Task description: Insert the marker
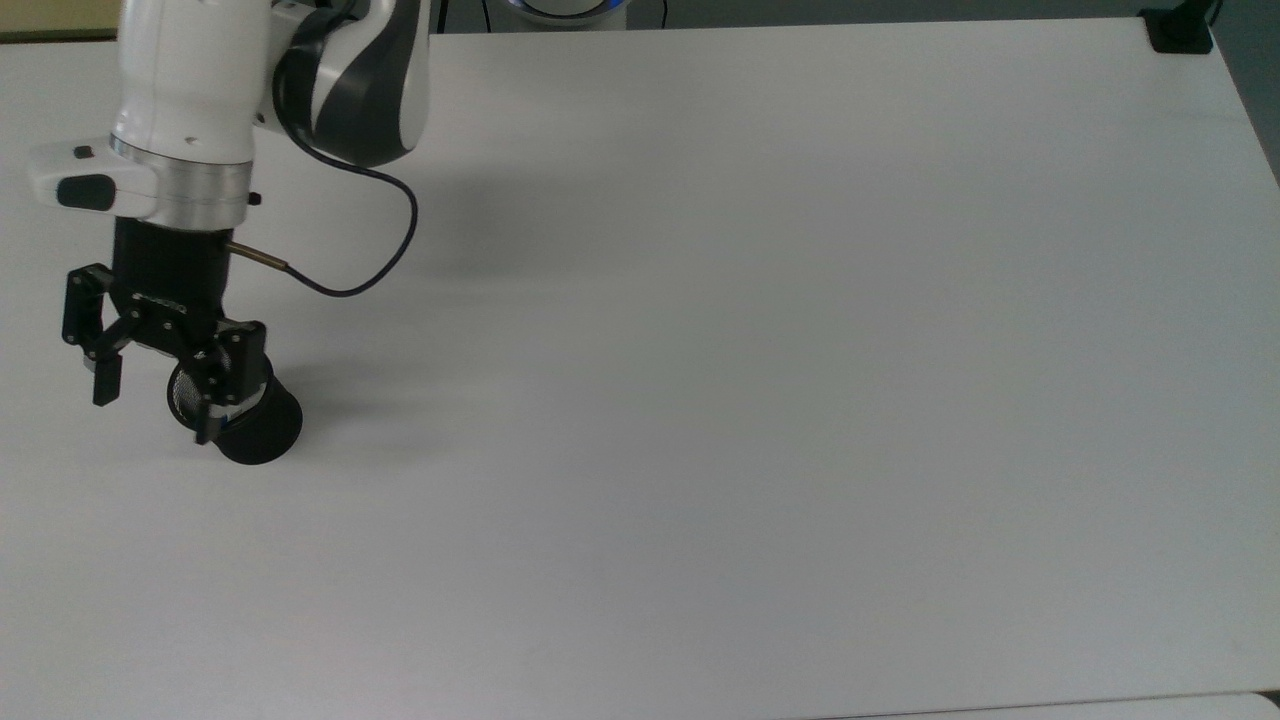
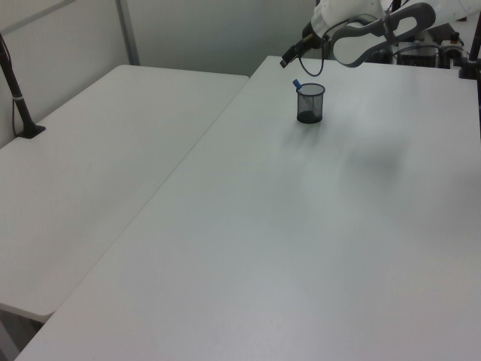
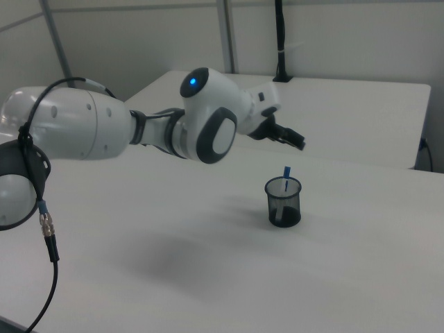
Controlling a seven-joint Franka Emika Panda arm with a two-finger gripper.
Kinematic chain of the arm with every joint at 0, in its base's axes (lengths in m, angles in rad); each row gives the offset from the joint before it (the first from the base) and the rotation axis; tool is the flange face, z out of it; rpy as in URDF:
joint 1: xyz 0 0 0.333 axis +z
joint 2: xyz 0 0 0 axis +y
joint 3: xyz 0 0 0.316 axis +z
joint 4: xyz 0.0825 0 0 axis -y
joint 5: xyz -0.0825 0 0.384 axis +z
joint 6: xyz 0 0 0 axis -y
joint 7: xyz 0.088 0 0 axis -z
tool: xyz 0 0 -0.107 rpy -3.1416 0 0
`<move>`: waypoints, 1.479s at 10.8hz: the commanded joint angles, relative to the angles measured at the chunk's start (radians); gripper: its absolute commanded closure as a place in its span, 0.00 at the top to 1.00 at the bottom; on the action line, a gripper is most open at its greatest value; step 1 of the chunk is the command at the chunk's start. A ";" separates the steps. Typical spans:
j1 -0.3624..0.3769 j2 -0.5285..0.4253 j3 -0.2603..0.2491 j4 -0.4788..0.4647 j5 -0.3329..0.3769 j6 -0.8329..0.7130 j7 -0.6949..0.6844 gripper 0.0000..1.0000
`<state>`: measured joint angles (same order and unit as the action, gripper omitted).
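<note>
Marker [image 3: 285,175] standing in the black mesh cup [image 3: 283,202] at centre right of the right view, blue end projecting above the rim, with the gripper [image 1: 155,390] at left of the top view spread wide, empty, above the cup.

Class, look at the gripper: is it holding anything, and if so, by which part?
Nothing. The gripper is open above the black mesh cup, and the marker stands inside the cup, blue end up.
</note>
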<state>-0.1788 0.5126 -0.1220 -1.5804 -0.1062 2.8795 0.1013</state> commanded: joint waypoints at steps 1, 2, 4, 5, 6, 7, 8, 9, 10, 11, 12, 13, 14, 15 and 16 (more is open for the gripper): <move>0.134 -0.090 -0.002 -0.004 0.000 -0.289 -0.005 1.00; 0.188 -0.124 -0.002 0.002 0.000 -0.437 -0.006 1.00; 0.293 -0.204 -0.004 0.002 0.002 -0.668 -0.006 1.00; 0.329 -0.235 -0.002 0.002 0.002 -0.757 -0.005 1.00; 0.366 -0.267 -0.007 0.000 0.002 -0.843 -0.005 1.00; 0.374 -0.296 -0.007 0.002 0.005 -0.926 -0.002 1.00; 0.369 -0.333 -0.001 0.002 0.006 -0.994 -0.002 1.00; 0.366 -0.376 -0.001 0.000 0.010 -1.069 -0.005 1.00; 0.360 -0.416 0.001 -0.001 0.013 -1.159 -0.008 1.00; 0.334 -0.448 0.022 -0.006 0.029 -1.213 -0.012 1.00; 0.282 -0.468 0.065 -0.007 0.046 -1.242 -0.026 1.00; 0.239 -0.482 0.103 -0.009 0.057 -1.267 -0.041 1.00; 0.231 -0.491 0.108 -0.013 0.057 -1.275 -0.048 1.00; 0.231 -0.494 0.108 -0.018 0.057 -1.270 -0.045 1.00; 0.231 -0.491 0.108 -0.018 0.057 -1.272 -0.045 1.00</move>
<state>0.0696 0.0430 -0.0314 -1.5628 -0.0680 1.6143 0.0802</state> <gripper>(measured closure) 0.000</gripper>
